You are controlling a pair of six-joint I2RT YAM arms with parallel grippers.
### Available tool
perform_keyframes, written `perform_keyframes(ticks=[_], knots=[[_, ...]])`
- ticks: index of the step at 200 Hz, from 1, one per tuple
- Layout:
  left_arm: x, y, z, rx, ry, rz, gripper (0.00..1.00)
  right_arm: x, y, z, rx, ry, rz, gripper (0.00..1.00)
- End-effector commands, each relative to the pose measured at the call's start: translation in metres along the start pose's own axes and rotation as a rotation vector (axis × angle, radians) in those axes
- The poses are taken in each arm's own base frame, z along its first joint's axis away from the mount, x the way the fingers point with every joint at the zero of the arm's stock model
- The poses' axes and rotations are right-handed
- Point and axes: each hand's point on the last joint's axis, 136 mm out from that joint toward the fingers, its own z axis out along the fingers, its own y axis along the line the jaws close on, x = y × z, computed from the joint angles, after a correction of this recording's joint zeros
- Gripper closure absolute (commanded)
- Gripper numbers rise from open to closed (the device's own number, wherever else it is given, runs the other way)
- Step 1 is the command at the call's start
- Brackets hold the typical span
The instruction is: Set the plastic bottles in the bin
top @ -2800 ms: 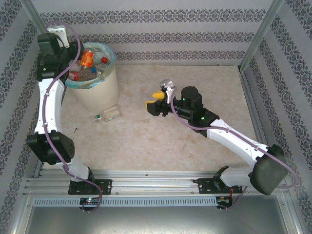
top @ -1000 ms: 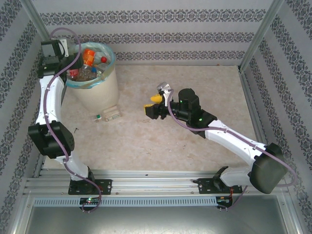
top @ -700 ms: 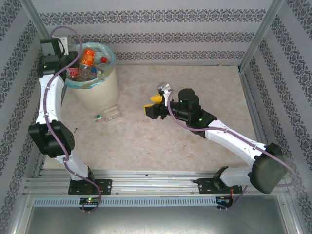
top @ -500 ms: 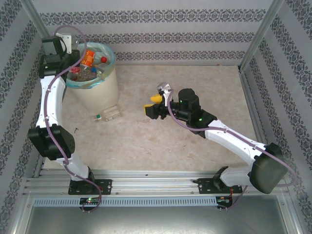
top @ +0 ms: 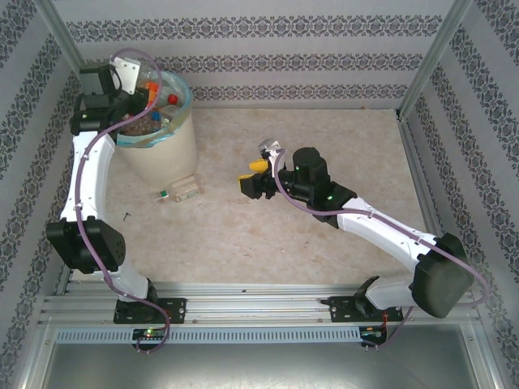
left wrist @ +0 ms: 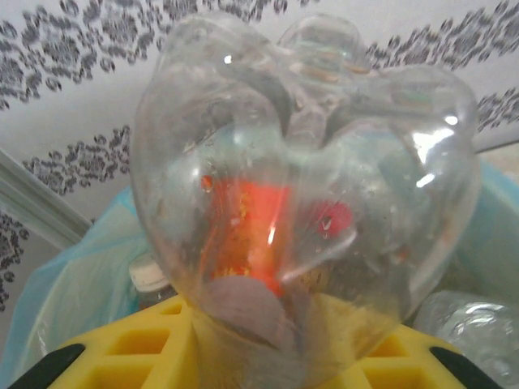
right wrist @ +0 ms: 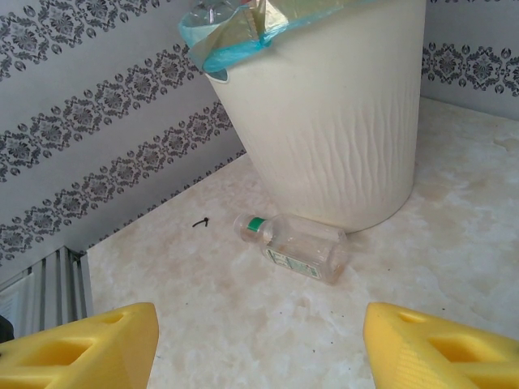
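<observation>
Plastic bottles (top: 154, 109): heaped in the mouth of the bin (top: 166, 154), up to its rim, red caps and an orange label among them. Bin round and cream-white, lined with a blue-green bag (right wrist: 235, 36), standing on the table (top: 324, 154).

Left tool (left wrist: 255, 348): directly above the bin's mouth, yellow fingers (left wrist: 138, 356) pinching a clear bottle (left wrist: 308, 178). Squeezed out of shape, base toward the wrist camera, with orange and red of the heap visible through its wall.

Loose bottle (right wrist: 300, 250): on its side on the table, right at the foot of the bin, green-and-white cap toward the left wall. Touching the bin or just short of it, cannot tell.

Right tool (right wrist: 259, 352): well to the right of the bin, above the table. Fingers spread wide with nothing between, facing the bin and the loose bottle.

Small dark speck (right wrist: 201, 221): on the table near the bin's foot, just beyond the loose bottle's cap.
</observation>
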Motion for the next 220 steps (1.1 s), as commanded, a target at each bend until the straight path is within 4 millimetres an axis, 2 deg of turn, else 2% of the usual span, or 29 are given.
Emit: perform_keyframes(ticks=[1, 32, 46, 54, 63, 91, 126, 160, 189, 220], knots=[[0.048, -0.020, 0.009, 0.045, 0.167, 0.047, 0.67, -0.009, 0.008, -0.001, -0.021, -0.016, -0.007, 0.32], [0.074, -0.019, 0.020, 0.029, 0.233, 0.087, 0.67, -0.007, 0.006, 0.001, -0.021, -0.014, 0.000, 0.32], [0.076, -0.023, 0.024, 0.051, 0.237, 0.068, 0.65, -0.006, 0.005, 0.004, -0.023, -0.007, 0.004, 0.32], [0.071, -0.025, 0.025, 0.066, 0.225, 0.044, 0.60, -0.006, 0.005, 0.005, -0.026, -0.003, 0.004, 0.32], [0.061, -0.027, 0.023, 0.081, 0.200, 0.014, 0.49, -0.008, 0.006, 0.005, -0.026, -0.002, 0.002, 0.32], [0.018, -0.025, 0.008, 0.099, 0.091, -0.088, 0.26, -0.017, 0.010, 0.004, -0.034, -0.013, -0.004, 0.32], [-0.032, -0.016, -0.040, 0.065, -0.063, -0.182, 0.00, -0.019, 0.013, 0.013, -0.042, 0.010, -0.013, 0.31], [-0.057, -0.006, -0.102, -0.007, -0.222, -0.274, 0.00, -0.018, 0.023, 0.037, -0.062, 0.049, -0.077, 0.30], [-0.052, -0.001, -0.147, -0.072, -0.279, -0.363, 0.00, -0.001, 0.038, 0.071, -0.108, 0.119, -0.181, 0.29], [-0.024, -0.007, -0.191, -0.110, -0.334, -0.452, 0.00, 0.030, 0.047, 0.111, -0.160, 0.188, -0.285, 0.29]])
